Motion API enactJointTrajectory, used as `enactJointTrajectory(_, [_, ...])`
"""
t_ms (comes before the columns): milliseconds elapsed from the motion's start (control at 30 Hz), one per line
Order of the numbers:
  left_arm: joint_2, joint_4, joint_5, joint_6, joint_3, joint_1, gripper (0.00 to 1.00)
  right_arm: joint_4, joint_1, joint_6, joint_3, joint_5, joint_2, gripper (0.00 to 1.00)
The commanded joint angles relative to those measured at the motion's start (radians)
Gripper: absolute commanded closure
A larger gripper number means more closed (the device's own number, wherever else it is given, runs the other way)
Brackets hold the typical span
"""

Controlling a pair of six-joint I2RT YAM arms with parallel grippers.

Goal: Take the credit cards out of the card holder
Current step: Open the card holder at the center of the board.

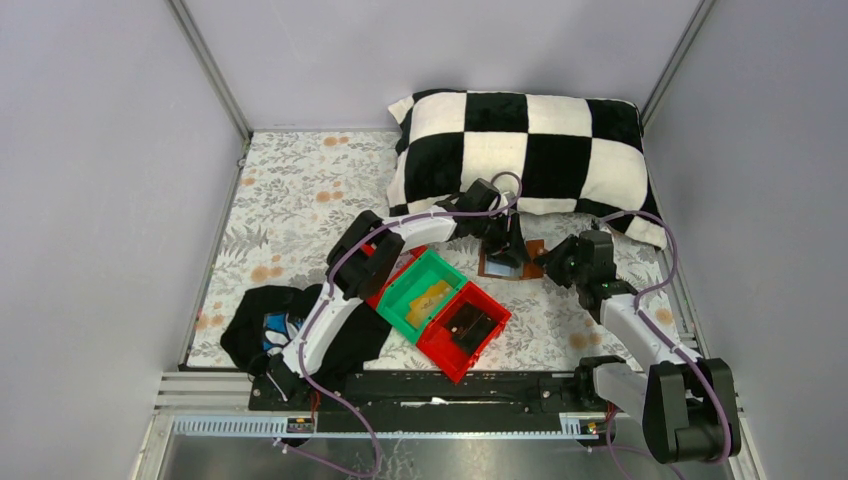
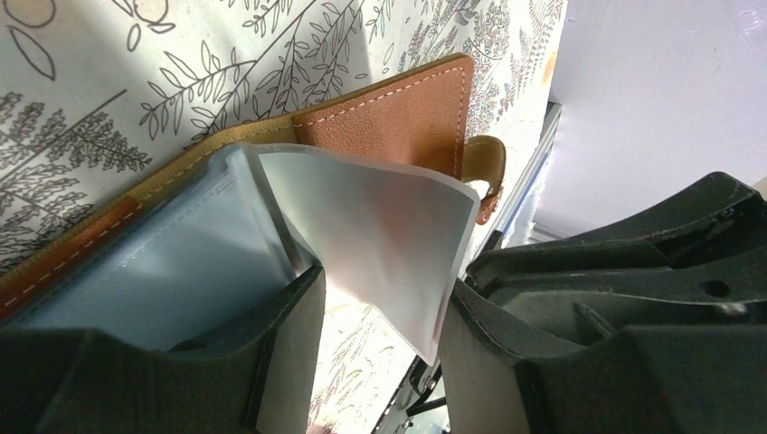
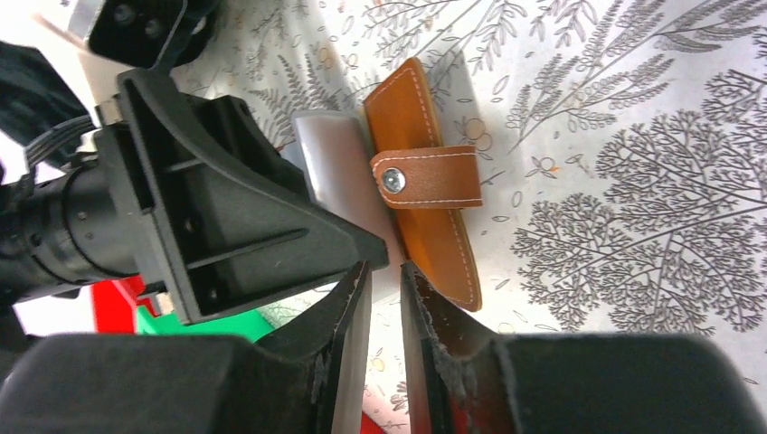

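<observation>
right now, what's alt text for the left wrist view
A pale, bowed plastic sleeve is between the left tool's dark fingers, part of an open brown card holder with grey-blue pockets. The holder lies on a floral cloth.

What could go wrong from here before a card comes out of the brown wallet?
1. A plastic sleeve is bowed between the fingers of the left gripper, one edge still attached to the wallet; it may crease or spring away.
2. The jaws of the right gripper stand slightly apart by the wallet's edge, clamping nothing, so the wallet may drag along with the sleeve.
3. Both grippers crowd close together and could bump.
</observation>
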Motion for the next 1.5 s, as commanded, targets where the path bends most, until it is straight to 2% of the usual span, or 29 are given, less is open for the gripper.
enactJointTrajectory(0, [-0.024, 0.051, 0.014, -0.003, -0.005, -0.002, 0.48, 0.053, -0.006, 0.018, 0.032, -0.073, -0.032, 0.74])
enactJointTrajectory(233, [-0.032, 0.027, 0.002, 0.007, 0.044, 0.001, 0.48, 0.108, -0.006, 0.032, 0.041, -0.205, -0.032, 0.72])
enactJointTrajectory(400, [-0.029, 0.035, 0.0, -0.007, 0.083, 0.005, 0.48, 0.091, -0.005, 0.017, 0.037, -0.21, -0.039, 0.72])
enactJointTrajectory(633, [-0.032, 0.088, 0.025, -0.04, 0.065, 0.005, 0.46, 0.063, -0.011, 0.024, 0.051, -0.132, -0.047, 0.71])
enactJointTrajectory(867, [-0.02, 0.177, 0.036, -0.097, 0.048, 0.004, 0.45, 0.083, -0.012, 0.005, 0.088, -0.188, 0.003, 0.71])
enactJointTrajectory(1067, [0.036, 0.181, 0.043, -0.123, 0.086, 0.0, 0.44, 0.108, -0.012, -0.003, 0.084, -0.22, 0.061, 0.71])
enactJointTrajectory(1267, [0.059, 0.177, 0.032, -0.12, 0.085, -0.004, 0.42, 0.143, -0.012, -0.007, 0.065, -0.196, 0.127, 0.72])
enactJointTrajectory(1467, [0.036, 0.161, 0.015, -0.104, 0.092, 0.004, 0.4, 0.1, -0.012, -0.033, 0.023, -0.062, 0.15, 0.76])
